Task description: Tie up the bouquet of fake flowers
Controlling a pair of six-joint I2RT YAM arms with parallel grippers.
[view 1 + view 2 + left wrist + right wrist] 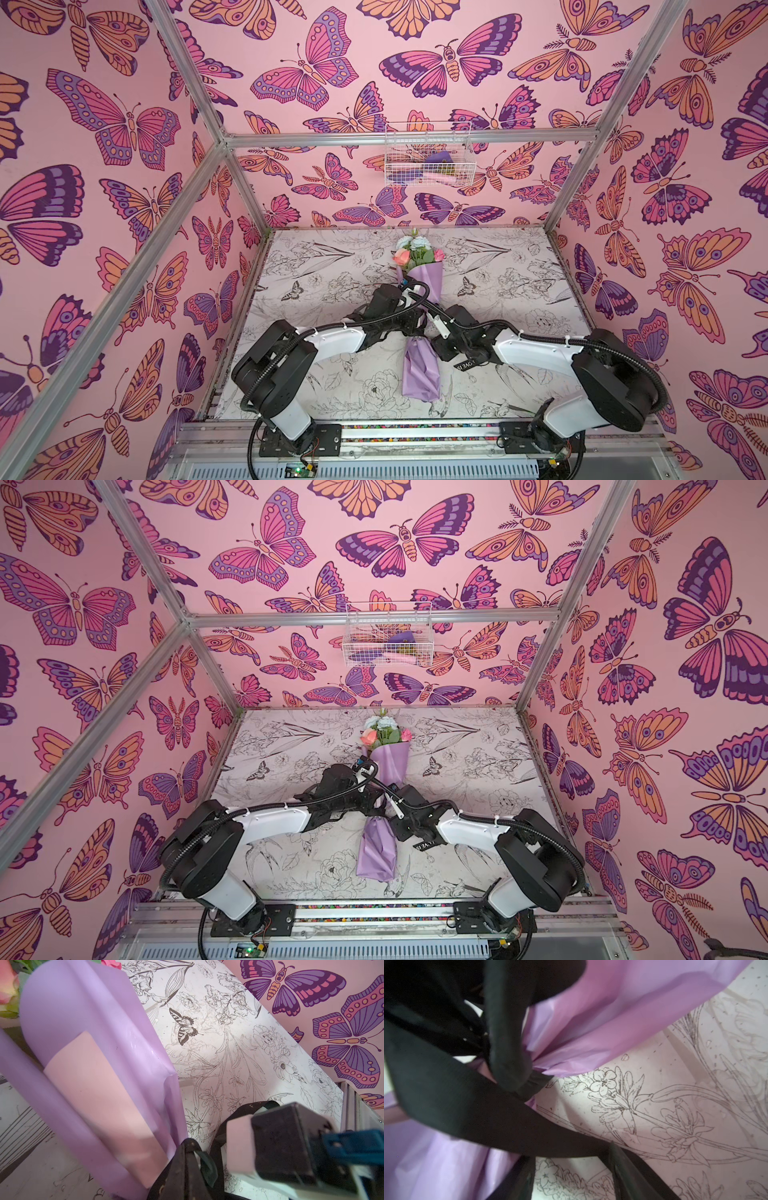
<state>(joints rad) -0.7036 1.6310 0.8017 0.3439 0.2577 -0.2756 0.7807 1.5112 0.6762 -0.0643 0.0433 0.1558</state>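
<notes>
Lying lengthwise at centre of table [519, 270], blooms twd far wall & lilac paper tail twd near edge: bouquet of fake flowers [420, 278], w/ 2 claws meeting at its cinched waist. Shows left gripper [184, 1159] clenched on black ribbon [467, 1095], right against the paper. Shows right gripper [571, 1153] released on opp. side, jaws apart, ribbon crossing the gap.
</notes>
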